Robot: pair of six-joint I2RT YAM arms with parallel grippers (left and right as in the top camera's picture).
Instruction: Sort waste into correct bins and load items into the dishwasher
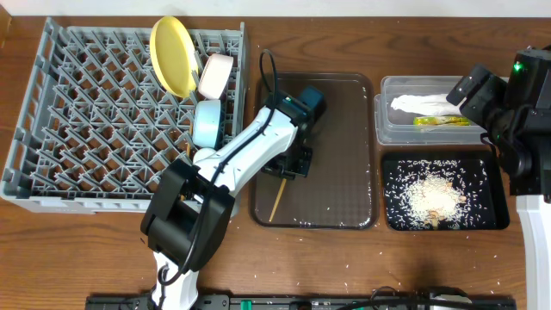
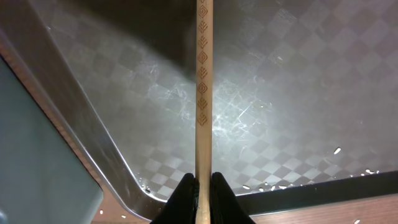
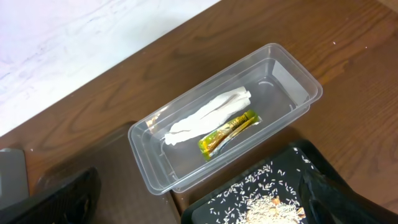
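Note:
My left gripper point(image 2: 203, 186) is shut on a thin wooden chopstick point(image 2: 204, 93) just above the dark brown serving tray point(image 1: 340, 198). Overhead, the chopstick point(image 1: 277, 200) slants toward the tray's front-left corner below that gripper point(image 1: 297, 164). My right gripper point(image 3: 199, 208) hangs open and empty over the clear tub point(image 3: 149, 163), which holds a white tissue point(image 3: 208, 115) and a green-and-orange wrapper point(image 3: 229, 132). Rice crumbs point(image 1: 435, 198) lie in the black tray point(image 1: 392, 220). The grey rack point(image 1: 86, 112) holds a yellow plate point(image 1: 175, 56), a pinkish bowl point(image 1: 215, 76) and a light blue bowl point(image 1: 207, 122).
Loose rice grains point(image 1: 376, 176) dot the wooden table between the serving tray and the bins, and along the tray's front. The left arm point(image 1: 232, 164) crosses the rack's right edge. The right arm's body point(image 1: 525, 129) stands at the far right.

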